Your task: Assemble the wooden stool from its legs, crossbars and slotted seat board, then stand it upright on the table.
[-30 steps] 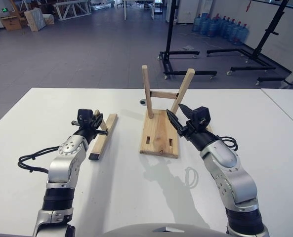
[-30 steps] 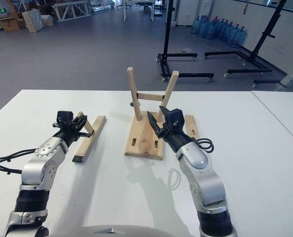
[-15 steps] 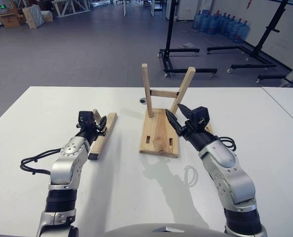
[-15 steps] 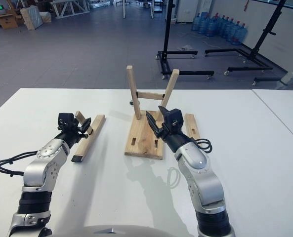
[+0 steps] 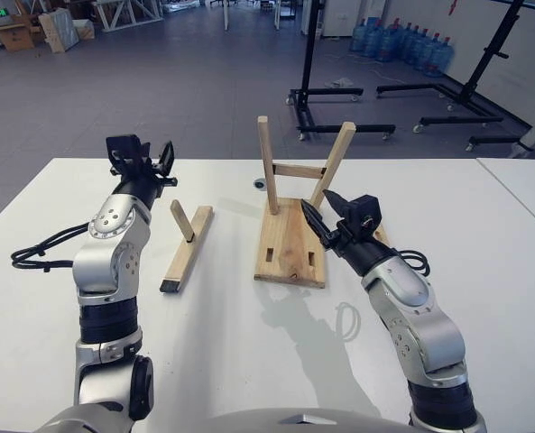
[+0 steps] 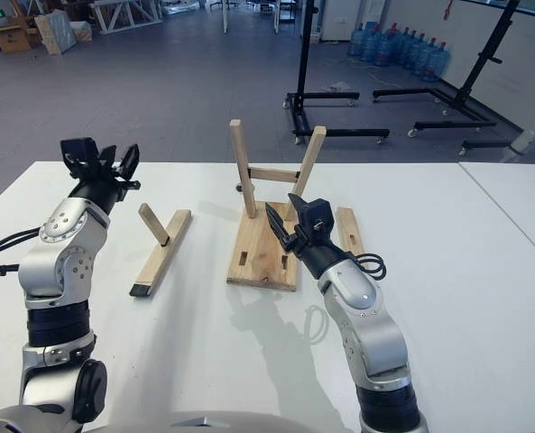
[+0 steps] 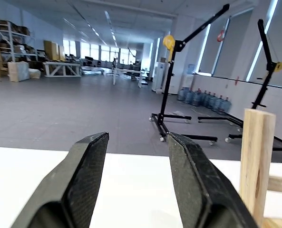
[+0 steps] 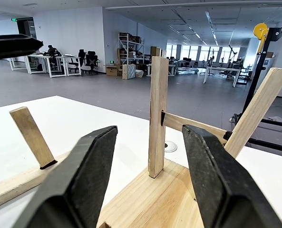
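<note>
Seat board (image 5: pixel 290 244) by gaping, empty right end effector (image 5: pixel 318 202); left end effector (image 7: pixel 137 137) likewise.

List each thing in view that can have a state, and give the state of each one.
seat board: flat on the table, two near slots empty
two legs: upright in the far slots, one tilted, crossbar between
left bar: flat on the table, short peg sticking up tilted
right bar: flat beside the board
left gripper: open, empty, up above the table
right gripper: open, empty, by the seat board's right edge
</note>
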